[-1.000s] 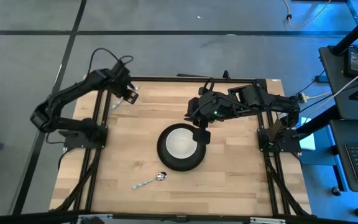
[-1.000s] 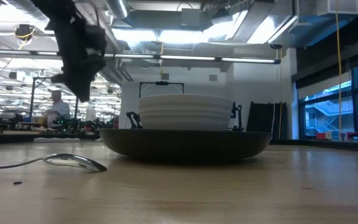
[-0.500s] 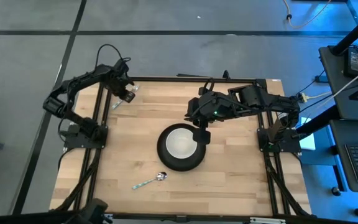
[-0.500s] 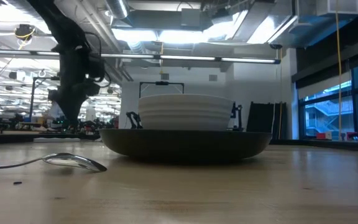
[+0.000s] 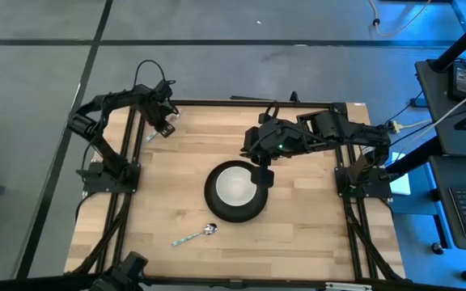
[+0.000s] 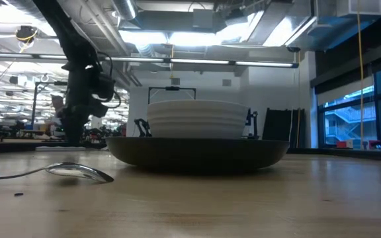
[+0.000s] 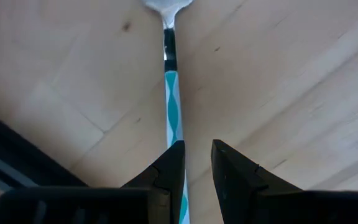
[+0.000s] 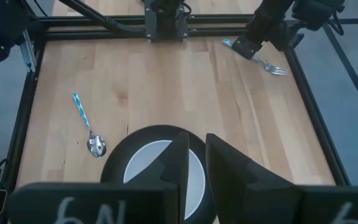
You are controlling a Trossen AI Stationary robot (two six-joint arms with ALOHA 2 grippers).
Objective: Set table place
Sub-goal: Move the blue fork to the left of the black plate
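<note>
1. pale wood table (image 5: 298, 234) with a thin black frame fills the high view; both arms reach in over it from the sides.
2. dark plate (image 5: 234, 192) sits near the table's middle, with a white bowl (image 5: 235, 185) resting inside it. in the low view the bowl (image 6: 197, 119) stands upright on the plate (image 6: 197, 153).
3. spoon (image 5: 194, 235) with a teal-and-white handle lies flat on the wood between the plate and the near edge, a little toward the left arm's side, apart from the plate. low view shows its bowl end (image 6: 78, 172) lying on the board.
4. fork (image 5: 154, 132) lies by the far corner on the left arm's side, close to the frame. left wrist view shows its handle (image 7: 172, 106), teal and white patterned, running straight away from the camera.
5. left gripper (image 5: 167, 126) is down at the fork. in the left wrist view its fingers (image 7: 169, 165) stand with a narrow gap, the fork handle running at the inner edge of one finger; cannot tell whether it is pinched.
6. right gripper (image 5: 261, 175) hangs over the far rim of the plate, on the right arm's side. right wrist view shows its fingers (image 8: 178, 155) a narrow slit apart with nothing between them, plate and bowl below.
</note>
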